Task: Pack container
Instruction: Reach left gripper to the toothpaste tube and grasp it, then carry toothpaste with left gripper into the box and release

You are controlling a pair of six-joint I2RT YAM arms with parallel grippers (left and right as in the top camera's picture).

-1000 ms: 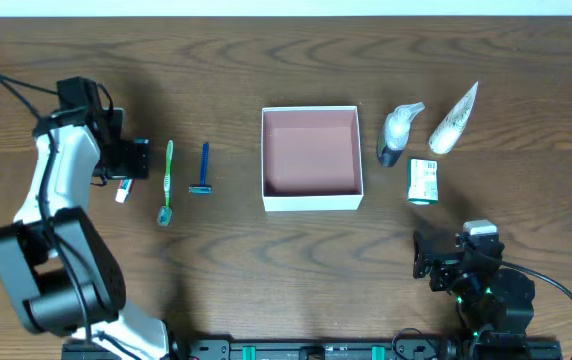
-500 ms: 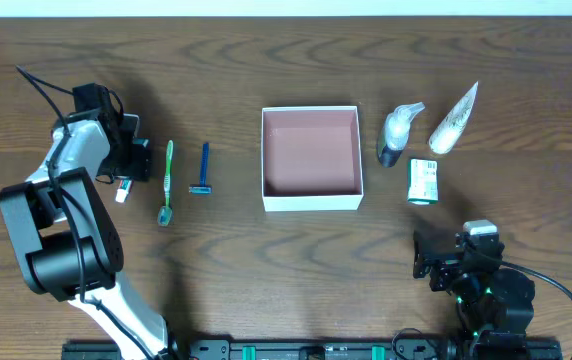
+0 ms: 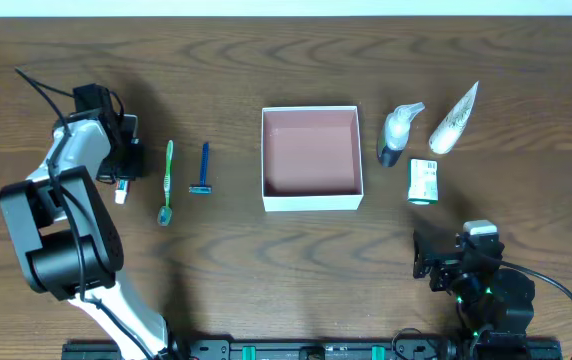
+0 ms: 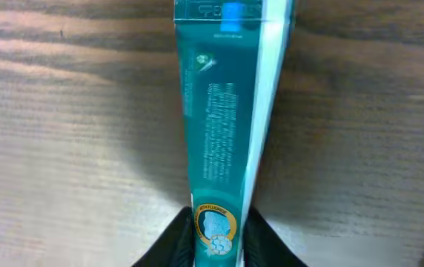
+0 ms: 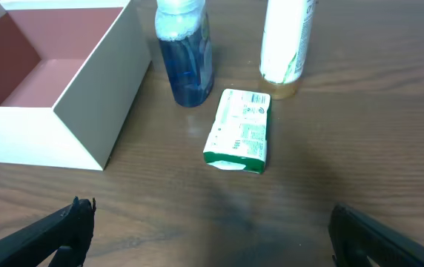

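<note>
The container, a square white box with a pinkish-brown inside, stands open at the table's middle; its corner shows in the right wrist view. At the far left my left gripper is shut on a teal toothpaste tube lying on the wood. The black fingers press both sides of the tube near its lower end, and its white cap end pokes out below the gripper. My right gripper is open near the front right, holding nothing, and hovers over bare wood.
A green toothbrush and a blue razor lie between the left gripper and the box. Right of the box are a blue-and-clear bottle, a white tube and a green-and-white packet.
The left gripper's jaws have closed from wide open onto the toothpaste tube. The left arm moved down and shifted slightly sideways. The right arm has not moved.
</note>
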